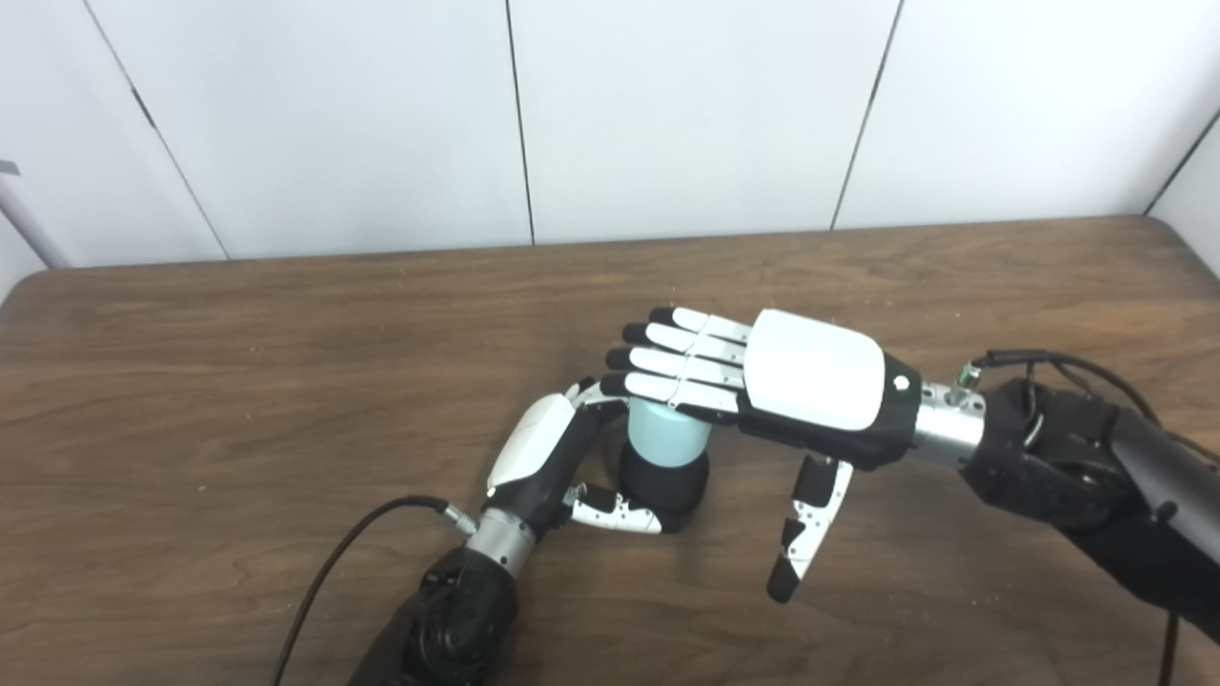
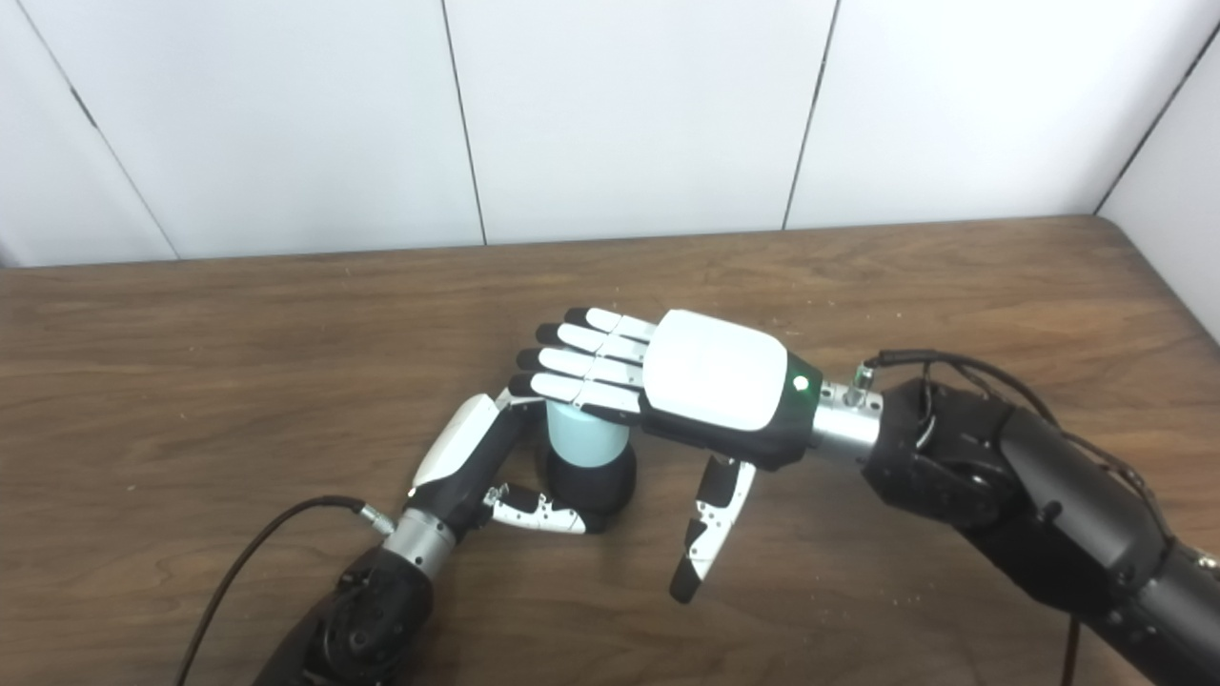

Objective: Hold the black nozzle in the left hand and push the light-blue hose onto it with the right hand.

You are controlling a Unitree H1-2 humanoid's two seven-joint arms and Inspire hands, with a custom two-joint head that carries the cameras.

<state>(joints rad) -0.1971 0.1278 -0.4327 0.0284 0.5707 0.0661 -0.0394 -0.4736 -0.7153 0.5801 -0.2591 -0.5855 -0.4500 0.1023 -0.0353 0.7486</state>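
The black nozzle (image 1: 667,488) stands upright on the wooden table (image 1: 286,362), with the light-blue hose (image 1: 664,436) sitting on top of it. My left hand (image 1: 553,457) is shut on the black nozzle, thumb across its front and fingers behind it. My right hand (image 1: 762,376) is flat, palm down, fingers straight and resting over the top of the hose, thumb hanging down to the right of the nozzle. The top end of the hose is hidden under the fingers. The pair also shows in the right eye view (image 2: 586,457).
A black cable (image 1: 353,543) runs from my left wrist across the table's near left part. Cables loop at my right wrist (image 1: 1039,367). White wall panels (image 1: 667,114) stand behind the table's far edge.
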